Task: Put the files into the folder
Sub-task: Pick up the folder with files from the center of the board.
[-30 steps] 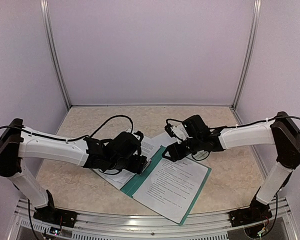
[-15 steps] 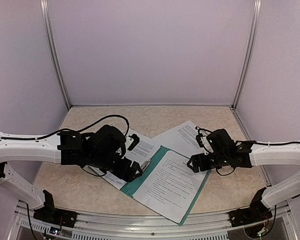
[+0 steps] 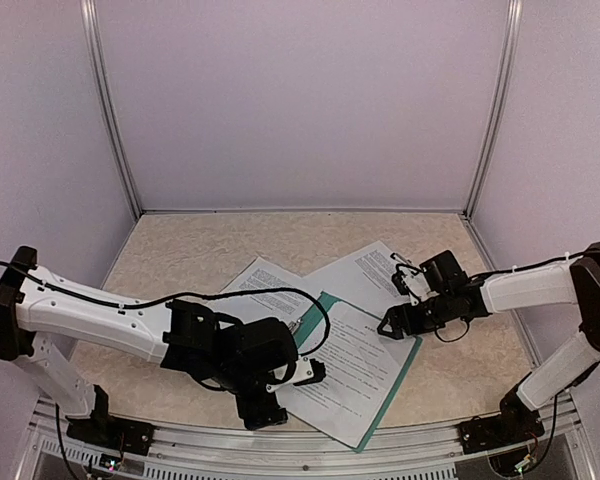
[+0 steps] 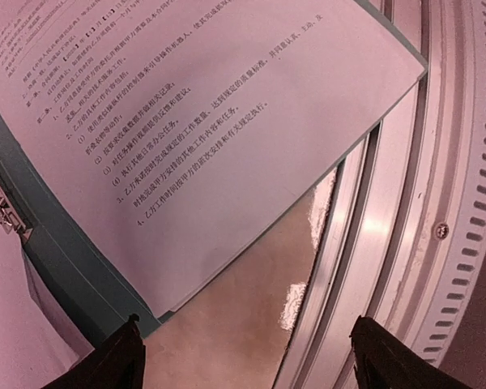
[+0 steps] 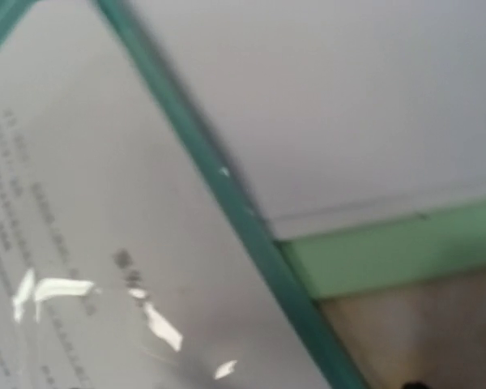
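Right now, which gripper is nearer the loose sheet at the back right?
Right. The right gripper sits by the near edge of that sheet, at the far right corner of the folder. The left gripper is across the folder, at its near left side.

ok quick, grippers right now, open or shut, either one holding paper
left gripper: open, holding nothing
right gripper: looks open, holding nothing
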